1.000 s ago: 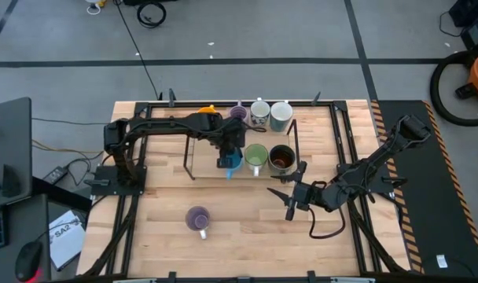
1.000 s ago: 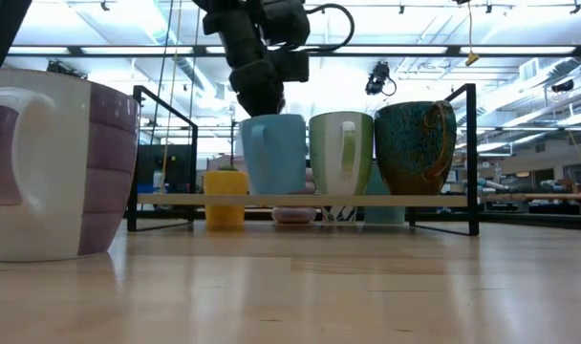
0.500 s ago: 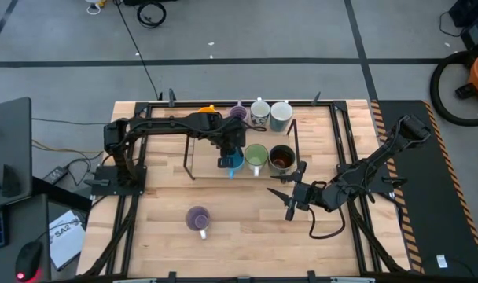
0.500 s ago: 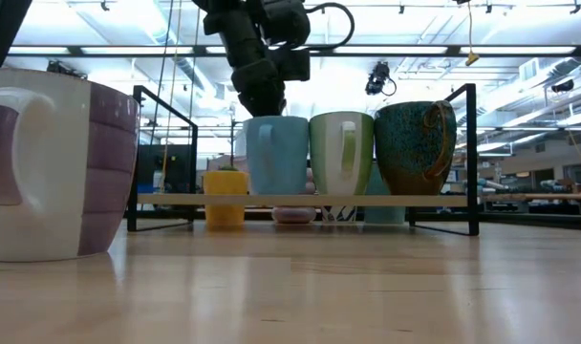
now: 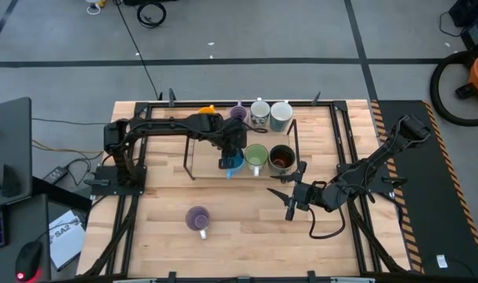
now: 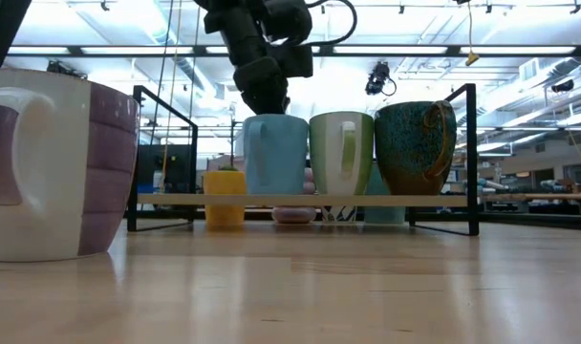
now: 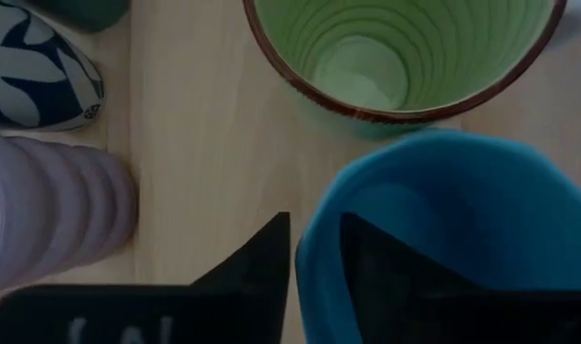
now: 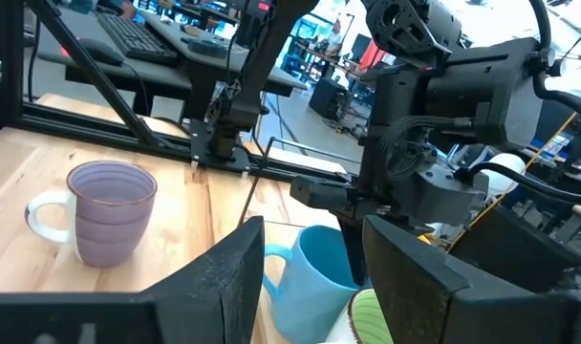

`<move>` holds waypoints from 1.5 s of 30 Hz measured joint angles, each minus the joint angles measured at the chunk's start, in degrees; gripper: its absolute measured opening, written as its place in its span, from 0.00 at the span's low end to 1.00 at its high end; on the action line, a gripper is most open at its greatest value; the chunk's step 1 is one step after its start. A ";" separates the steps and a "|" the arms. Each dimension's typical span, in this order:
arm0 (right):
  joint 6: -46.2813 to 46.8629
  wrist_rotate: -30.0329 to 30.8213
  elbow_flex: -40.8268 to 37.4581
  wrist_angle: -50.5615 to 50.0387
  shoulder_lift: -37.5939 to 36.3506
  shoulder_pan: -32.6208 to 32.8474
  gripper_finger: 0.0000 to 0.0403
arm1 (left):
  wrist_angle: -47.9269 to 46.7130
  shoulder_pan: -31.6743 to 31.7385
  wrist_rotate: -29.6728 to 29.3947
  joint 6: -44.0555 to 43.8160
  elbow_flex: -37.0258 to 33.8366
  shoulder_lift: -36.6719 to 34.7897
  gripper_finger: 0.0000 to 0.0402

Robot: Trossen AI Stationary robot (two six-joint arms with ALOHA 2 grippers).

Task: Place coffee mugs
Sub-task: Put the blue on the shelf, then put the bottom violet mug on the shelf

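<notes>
Blue mug point(image 5: 233, 161) sits on the rack point(image 6: 300, 200) beside the green mug point(image 5: 256, 156), its rim between the left claw's opening fingers. Lifting off crooked could drag it into the green one. Right claw point(image 5: 290, 196) hangs open over the worktop point(image 5: 239, 236).

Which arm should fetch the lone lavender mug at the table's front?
Left, probably. The right gripper hangs open and empty, but the lavender mug is on the left arm's side; the left gripper is letting go of the blue mug rim.
</notes>
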 joint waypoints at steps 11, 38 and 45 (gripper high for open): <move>-1.73 -0.44 0.00 0.12 0.00 -0.40 0.46 | -0.36 -0.63 -3.69 0.01 0.06 -3.72 0.41; -5.42 -16.89 0.00 2.05 0.02 -10.09 0.46 | -18.02 -26.92 4.11 -37.58 -5.67 -12.04 0.42; -5.45 -16.98 0.00 2.24 0.02 -10.19 0.46 | -18.85 -31.62 -0.39 -42.48 -9.57 -12.04 0.42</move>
